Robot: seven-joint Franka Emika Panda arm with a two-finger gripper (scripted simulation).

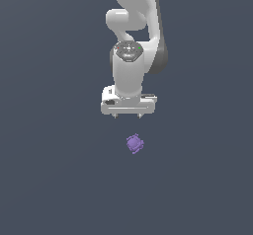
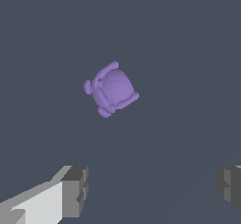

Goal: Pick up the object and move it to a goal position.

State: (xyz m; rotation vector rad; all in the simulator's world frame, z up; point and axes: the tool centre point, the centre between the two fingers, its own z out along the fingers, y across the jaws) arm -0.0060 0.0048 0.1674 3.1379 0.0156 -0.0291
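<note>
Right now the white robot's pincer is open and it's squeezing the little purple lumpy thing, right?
Not quite. The pincer is open, but it isn't squeezing the purple lumpy thing. The exterior view shows the thing apart from the pincer, nearer the bottom of the picture, and the wrist view shows it outside the gap between the two fingers, touching neither.

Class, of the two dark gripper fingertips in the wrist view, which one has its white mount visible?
The fingertip nearer the purple knobbed object; the other fingertip is cropped.
</note>
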